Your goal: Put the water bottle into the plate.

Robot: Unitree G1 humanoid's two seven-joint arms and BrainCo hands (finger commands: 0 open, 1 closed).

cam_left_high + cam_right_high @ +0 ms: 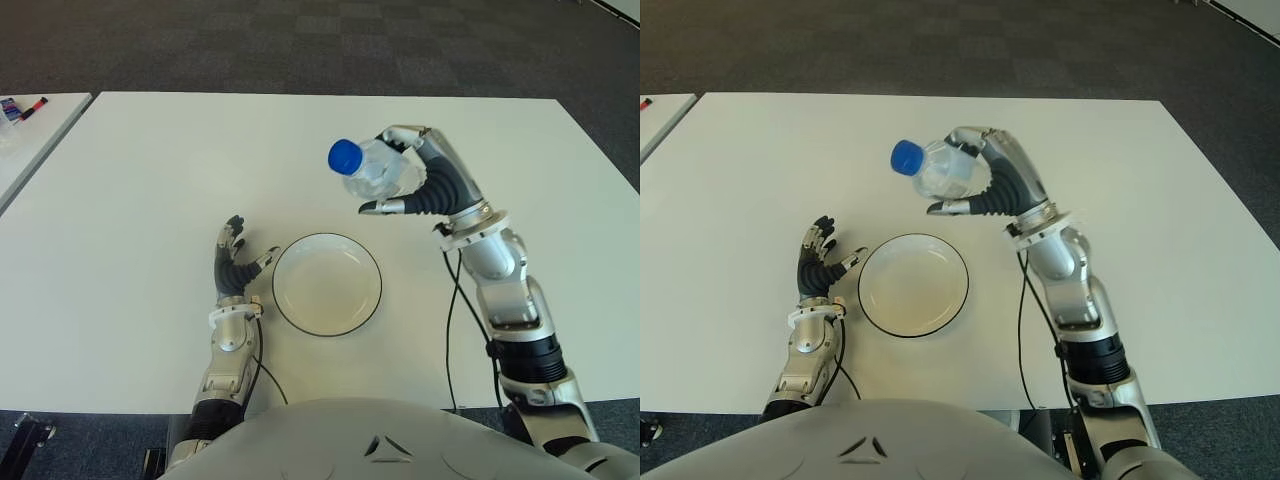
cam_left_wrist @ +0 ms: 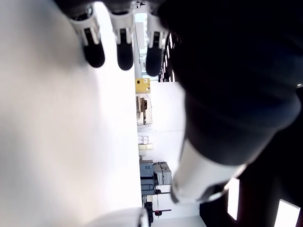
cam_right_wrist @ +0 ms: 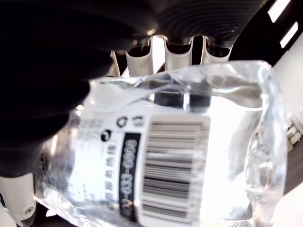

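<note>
Right hand [image 1: 420,185] has its fingers [image 1: 383,207] closed round the water bottle [image 1: 375,170], held aloft just beyond the plate [image 1: 327,284]; tilted release risks rolling off the rim; left hand [image 1: 234,262] open beside it.

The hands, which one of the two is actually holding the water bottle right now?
The right hand: it grips the water bottle in the air, beyond the plate. The left hand holds nothing, fingers spread beside the plate's left.
</note>
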